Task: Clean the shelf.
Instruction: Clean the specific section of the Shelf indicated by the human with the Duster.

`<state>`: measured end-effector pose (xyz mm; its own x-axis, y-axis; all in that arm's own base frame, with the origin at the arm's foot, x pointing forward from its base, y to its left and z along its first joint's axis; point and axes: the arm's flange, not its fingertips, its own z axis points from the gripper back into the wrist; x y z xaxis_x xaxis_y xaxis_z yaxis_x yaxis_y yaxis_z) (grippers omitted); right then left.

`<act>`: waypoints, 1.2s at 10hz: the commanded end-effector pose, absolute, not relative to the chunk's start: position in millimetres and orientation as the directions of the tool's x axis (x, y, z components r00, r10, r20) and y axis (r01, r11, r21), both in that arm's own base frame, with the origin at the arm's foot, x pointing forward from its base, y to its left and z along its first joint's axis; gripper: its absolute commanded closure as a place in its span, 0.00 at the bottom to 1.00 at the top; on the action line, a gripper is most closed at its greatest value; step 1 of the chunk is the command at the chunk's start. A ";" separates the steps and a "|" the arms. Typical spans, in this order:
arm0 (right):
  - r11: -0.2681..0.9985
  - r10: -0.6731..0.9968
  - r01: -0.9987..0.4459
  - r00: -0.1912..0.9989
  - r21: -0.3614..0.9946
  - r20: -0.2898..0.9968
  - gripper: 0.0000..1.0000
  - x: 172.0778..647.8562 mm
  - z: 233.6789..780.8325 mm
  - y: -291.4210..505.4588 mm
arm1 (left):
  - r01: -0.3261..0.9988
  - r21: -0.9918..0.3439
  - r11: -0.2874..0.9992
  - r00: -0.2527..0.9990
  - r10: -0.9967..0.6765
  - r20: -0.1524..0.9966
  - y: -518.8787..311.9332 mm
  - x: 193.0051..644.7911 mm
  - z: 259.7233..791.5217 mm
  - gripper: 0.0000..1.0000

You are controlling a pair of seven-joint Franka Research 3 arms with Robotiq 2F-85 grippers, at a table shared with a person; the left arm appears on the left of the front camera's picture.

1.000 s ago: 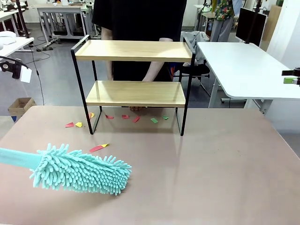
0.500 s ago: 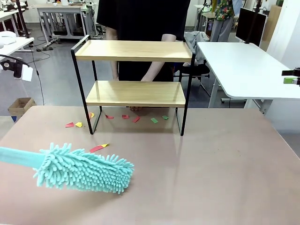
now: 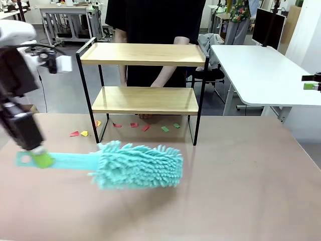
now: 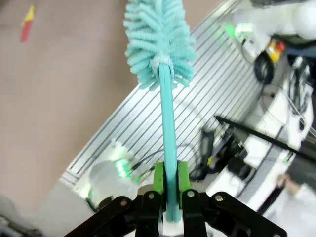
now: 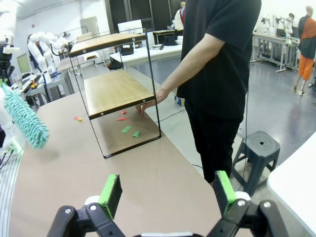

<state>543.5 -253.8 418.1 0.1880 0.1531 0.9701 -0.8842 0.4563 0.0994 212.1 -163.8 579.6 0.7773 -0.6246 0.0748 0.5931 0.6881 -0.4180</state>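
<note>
The shelf (image 3: 145, 100) stands upright at the far middle of the table (image 3: 241, 175), and both of its wooden boards look bare: I see no scrap and no dirt on them, although fine dust would be too small to tell. The duster (image 3: 135, 165) is not at the shelf yet. Its fluffy turquoise head is low over the table, in front of the shelf and a little to the left of its middle, and I cannot say whether it touches the surface. The left gripper (image 4: 170, 182) has its two green pads pressed together on the end of the duster's handle, so the tool is firmly in the grip. The right gripper (image 5: 168, 190) has its fingers spread wide and carries nothing; it is well apart from the shelf. Small coloured paper scraps (image 3: 145, 128) lie on the table, some under the lower board and some just left of the frame. A person stands behind the shelf, with one hand (image 5: 146, 104) down near the lower board. In my judgement the task is in its early part: the tool is taken, but the wiping of the two boards is not yet shown as done, and the scraps beneath may also need sweeping away.
</note>
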 end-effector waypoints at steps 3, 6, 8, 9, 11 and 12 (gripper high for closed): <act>0.453 0.158 -0.887 0.186 0.096 0.970 0.00 542.7 420.6 -252.0 | 0.397 -0.284 0.873 0.917 -0.364 0.163 -250.2 192.5 553.3 0.86; 0.453 0.158 -0.887 0.186 0.096 0.970 0.00 542.7 420.6 -252.0 | 0.418 -0.291 0.861 0.906 -0.372 0.200 -283.6 205.4 544.7 0.86; 0.453 0.158 -0.887 0.186 0.096 0.970 0.00 542.7 420.6 -252.0 | 0.387 -0.261 0.884 0.917 -0.340 0.207 -271.5 191.5 547.2 0.86; 0.453 0.158 -0.887 0.186 0.096 0.970 0.00 542.7 420.6 -252.0 | 0.387 -0.261 0.884 0.917 -0.340 0.207 -271.5 191.5 547.2 0.86; 0.453 0.158 -0.887 0.186 0.096 0.970 0.00 542.7 420.6 -252.0 | 0.398 -0.255 0.881 0.905 -0.330 0.271 -300.1 199.9 537.5 0.86; 0.453 0.158 -0.887 0.186 0.096 0.970 0.00 542.7 420.6 -252.0 | 0.407 -0.260 0.876 0.898 -0.331 0.290 -316.6 203.8 525.6 0.86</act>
<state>543.5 -253.8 418.3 0.1877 0.1532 0.9702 -0.8843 0.4562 0.0991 198.5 -296.5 537.1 0.8998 -0.3571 0.2507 0.4176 0.8714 -0.2576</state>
